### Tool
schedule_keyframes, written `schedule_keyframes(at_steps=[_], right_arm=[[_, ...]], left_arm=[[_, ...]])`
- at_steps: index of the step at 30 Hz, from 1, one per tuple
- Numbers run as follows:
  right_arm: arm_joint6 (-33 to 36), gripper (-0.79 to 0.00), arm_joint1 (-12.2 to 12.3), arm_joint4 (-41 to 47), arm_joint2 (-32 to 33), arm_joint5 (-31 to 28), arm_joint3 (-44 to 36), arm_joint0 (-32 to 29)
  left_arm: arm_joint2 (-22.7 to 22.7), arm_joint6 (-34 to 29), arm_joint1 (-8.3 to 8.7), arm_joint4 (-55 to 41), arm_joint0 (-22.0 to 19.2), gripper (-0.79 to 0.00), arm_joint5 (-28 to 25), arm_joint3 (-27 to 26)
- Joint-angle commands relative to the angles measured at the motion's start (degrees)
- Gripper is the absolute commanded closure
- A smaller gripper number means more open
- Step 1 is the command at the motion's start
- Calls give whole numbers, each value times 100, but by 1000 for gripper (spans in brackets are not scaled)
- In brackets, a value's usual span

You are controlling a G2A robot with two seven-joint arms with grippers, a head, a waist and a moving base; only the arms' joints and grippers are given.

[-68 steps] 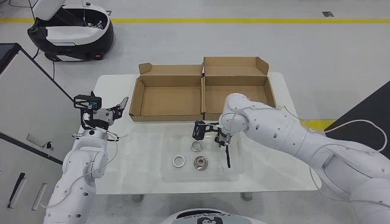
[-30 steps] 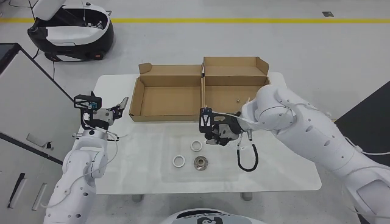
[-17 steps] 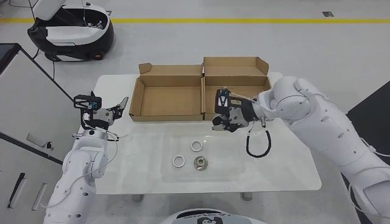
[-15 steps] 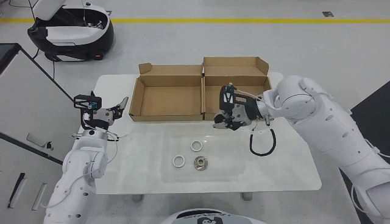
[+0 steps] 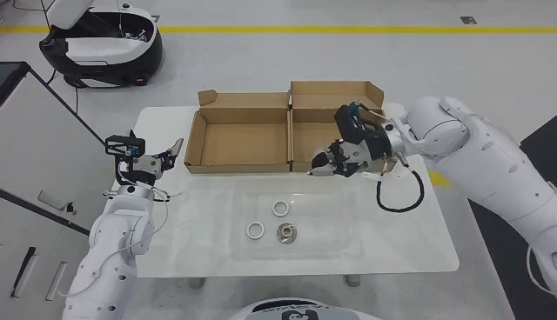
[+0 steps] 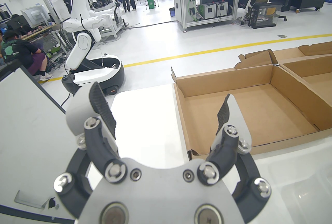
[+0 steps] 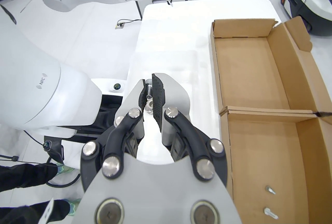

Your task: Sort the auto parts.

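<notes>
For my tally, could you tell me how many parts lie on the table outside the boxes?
3: the far ring, the near ring and the flanged part just beside it. The right gripper holds another, a bolt; none looks hidden.

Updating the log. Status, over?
Left gripper open, at table's left edge. Right gripper shut on bolt, by front of box holding two bolts. Nothing in the way.
</notes>
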Motion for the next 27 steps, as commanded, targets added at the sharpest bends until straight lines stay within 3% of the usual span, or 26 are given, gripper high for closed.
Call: schedule_keyframes(at_steps=[1, 5, 27], right_arm=[[19, 0, 4, 311, -360, 13, -52, 317], [19, 0, -21, 924, -869, 13, -241, 812], [19, 0, -21, 924, -869, 13, -241, 812]], left_arm=[[0, 0, 0, 0, 0, -785, 0, 0], [0, 0, 0, 0, 0, -785, 0, 0], [0, 0, 0, 0, 0, -785, 0, 0]])
